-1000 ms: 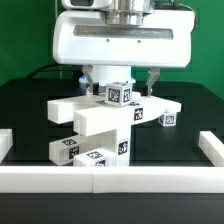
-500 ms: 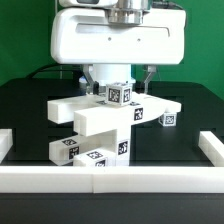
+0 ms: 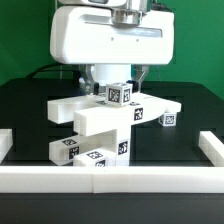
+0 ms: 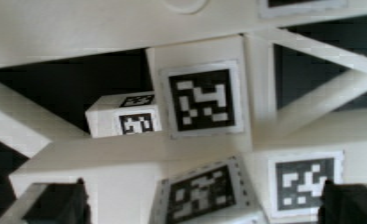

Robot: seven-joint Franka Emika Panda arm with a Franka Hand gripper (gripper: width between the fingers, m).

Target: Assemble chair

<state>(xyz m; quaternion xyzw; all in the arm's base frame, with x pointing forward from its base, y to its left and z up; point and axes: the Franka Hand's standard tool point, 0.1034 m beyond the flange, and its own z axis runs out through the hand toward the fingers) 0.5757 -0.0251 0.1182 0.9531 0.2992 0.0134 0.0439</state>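
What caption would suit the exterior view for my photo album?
Open end effector poised above a stack of white tagged chair parts on a black table, behind a white border rail.

Gripper point(image 3: 117, 78) hangs over the middle of the chair stack point(image 3: 100, 125). Directly under it: top cube point(image 3: 120, 94), seated on the crossbar point(image 3: 70, 108), which runs out past the gripper to both sides. Under the crossbar, a thick block point(image 3: 98, 122); under that, the lowest parts point(image 3: 68, 150) lie on the table point(image 3: 30, 100). Small cube point(image 3: 168, 120) on the table, lower than the gripper and off to the exterior view's right, near the crossbar's end; contact unclear. Border rail point(image 3: 110, 182) lies before the stack, well below the gripper. Wrist view: a cube piece point(image 4: 130, 115) just beside a tagged panel point(image 4: 203, 95).
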